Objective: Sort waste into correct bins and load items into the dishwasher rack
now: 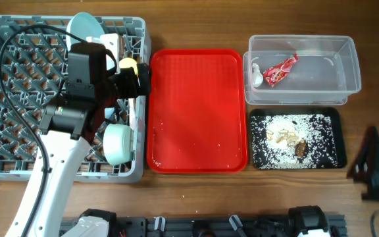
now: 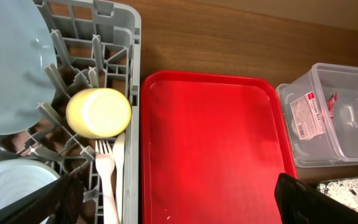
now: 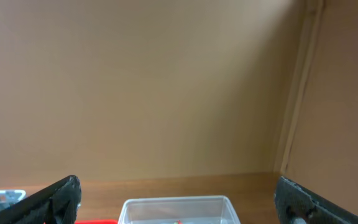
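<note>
The grey dishwasher rack [image 1: 5, 151] holds a light blue plate [image 1: 84, 27] standing on edge, a yellow cup [image 1: 128, 64] on its side and a pale mint bowl [image 1: 118, 143]. The left wrist view shows the plate [image 2: 11, 68], cup [image 2: 98, 112], white fork [image 2: 106, 171] and spoon [image 2: 119, 152] in the rack [image 2: 132, 74]. My left gripper [image 1: 135, 80] [image 2: 179, 208] is open and empty above the rack's right edge. The clear tub [image 1: 334, 72] holds the red wrapper [image 1: 281, 69] and white tissue [image 1: 256, 76]. The black tray [image 1: 331, 118] holds rice scraps [image 1: 288, 135]. My right gripper [image 1: 372, 164] [image 3: 182, 214] is open and empty.
The flat red serving tray [image 1: 196, 108] [image 2: 216, 143] lies between the rack and the bins, with a few crumbs on it. The clear tub [image 3: 179, 208] shows low in the right wrist view, below a brown wall. A black cable loops over the rack's left part [image 1: 8, 46].
</note>
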Robot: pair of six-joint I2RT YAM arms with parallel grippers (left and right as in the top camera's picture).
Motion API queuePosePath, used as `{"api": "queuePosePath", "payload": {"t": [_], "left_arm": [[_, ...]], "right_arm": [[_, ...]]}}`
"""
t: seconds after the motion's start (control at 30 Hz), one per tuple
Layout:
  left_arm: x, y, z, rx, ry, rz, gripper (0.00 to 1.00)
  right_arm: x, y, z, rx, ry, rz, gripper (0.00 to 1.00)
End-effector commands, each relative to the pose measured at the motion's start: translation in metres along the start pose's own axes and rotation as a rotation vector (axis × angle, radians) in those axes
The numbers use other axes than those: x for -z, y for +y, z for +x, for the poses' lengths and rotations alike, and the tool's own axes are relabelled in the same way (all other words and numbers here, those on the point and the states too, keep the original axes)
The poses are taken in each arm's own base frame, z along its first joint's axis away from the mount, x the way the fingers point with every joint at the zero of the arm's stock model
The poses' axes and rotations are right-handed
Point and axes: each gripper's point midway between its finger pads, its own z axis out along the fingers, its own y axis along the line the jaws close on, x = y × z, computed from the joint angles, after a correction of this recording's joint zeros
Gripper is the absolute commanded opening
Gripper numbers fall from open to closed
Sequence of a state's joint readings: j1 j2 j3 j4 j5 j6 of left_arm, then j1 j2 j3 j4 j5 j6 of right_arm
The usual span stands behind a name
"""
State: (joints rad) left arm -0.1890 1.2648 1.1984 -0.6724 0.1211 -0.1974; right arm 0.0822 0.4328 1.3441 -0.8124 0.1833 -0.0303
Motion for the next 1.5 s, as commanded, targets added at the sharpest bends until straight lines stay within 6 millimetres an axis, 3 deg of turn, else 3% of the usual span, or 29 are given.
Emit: {"api": "queuePosePath", "payload": {"t": [0.0,0.07,0.17,0.23,0.33,0.37,0.43,0.53,0.57,0.7,0.77,0.8,1.47], "left_arm": [[0.002,-0.005,-0.004,-0.007,-0.009,0.018,1.00],[0.002,-0.005,-0.004,-0.007,-0.009,0.018,1.00],[0.002,-0.005,-0.004,-0.007,-0.009,0.018,1.00],[0.002,-0.005,-0.004,-0.007,-0.009,0.018,1.00],[0.002,-0.005,-0.004,-0.007,-0.009,0.018,1.00],[0.002,-0.005,-0.003,-0.007,-0.008,0.018,1.00],[0.002,-0.005,-0.004,-0.007,-0.009,0.018,1.00],[0.002,-0.005,-0.004,-0.007,-0.009,0.018,1.00],[0.002,-0.005,-0.004,-0.007,-0.009,0.018,1.00],[0.002,-0.005,-0.004,-0.007,-0.009,0.018,1.00],[0.002,-0.005,-0.004,-0.007,-0.009,0.018,1.00],[0.002,-0.005,-0.004,-0.007,-0.009,0.018,1.00],[0.002,-0.005,-0.004,-0.007,-0.009,0.018,1.00]], "right_arm": [[0.038,-0.008,0.004,-0.009,-0.061,0.009,1.00],[0.049,-0.008,0.020,-0.029,-0.073,-0.002,1.00],[0.038,-0.005,0.058,-0.128,-0.078,-0.006,1.00],[0.019,0.003,0.078,-0.215,-0.118,-0.030,1.00],[-0.032,0.037,0.108,-0.338,-0.246,-0.190,1.00],[-0.040,0.043,0.118,-0.375,-0.273,-0.223,1.00],[-0.056,0.046,0.148,-0.468,-0.292,-0.242,1.00],[-0.074,0.051,0.211,-0.553,-0.228,-0.242,1.00],[-0.079,0.053,0.235,-0.554,-0.178,-0.229,1.00],[-0.085,0.055,0.267,-0.380,-0.059,-0.191,1.00],[-0.085,0.055,0.304,-0.297,0.082,-0.163,1.00],[-0.084,0.056,0.311,-0.234,0.108,-0.173,1.00],[-0.084,0.056,0.311,-0.185,0.103,-0.176,1.00]]}}
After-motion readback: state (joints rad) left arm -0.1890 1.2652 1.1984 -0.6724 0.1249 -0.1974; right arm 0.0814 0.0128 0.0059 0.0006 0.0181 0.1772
